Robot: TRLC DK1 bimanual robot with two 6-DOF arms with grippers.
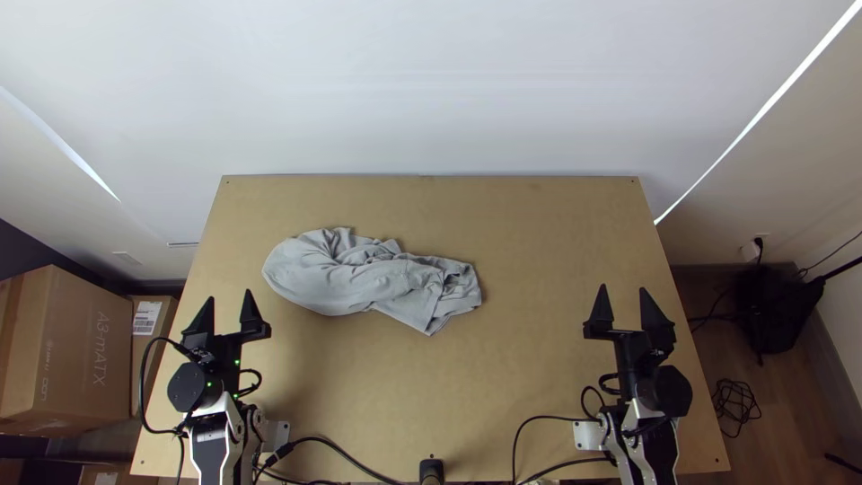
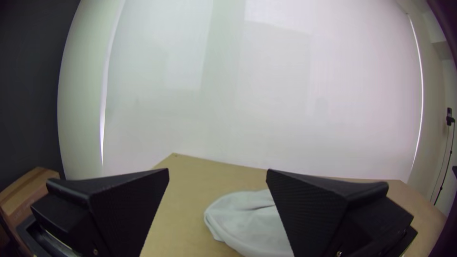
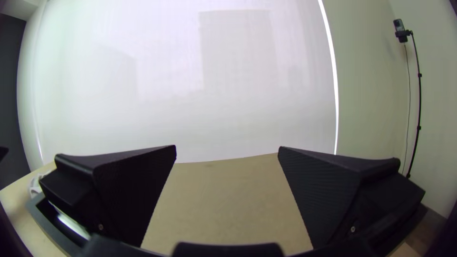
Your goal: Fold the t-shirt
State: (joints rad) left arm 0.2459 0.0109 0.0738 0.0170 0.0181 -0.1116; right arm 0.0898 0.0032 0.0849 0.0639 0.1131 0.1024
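Left claw [image 1: 229,295] and right claw [image 1: 623,287], fingers wide apart, tips forward.

- The desk [image 1: 539,359]: light wood, flat, with a small dark dot near each far corner.
- The grey t-shirt [image 1: 359,286]: bunched lengthwise on the desk, left of the middle and toward the far edge; its left end broad and rounded, its right end creased and layered, one corner pointing toward the near edge.
- Black cables [image 1: 541,418]: curving across the desk's near part, between the arms' bases.
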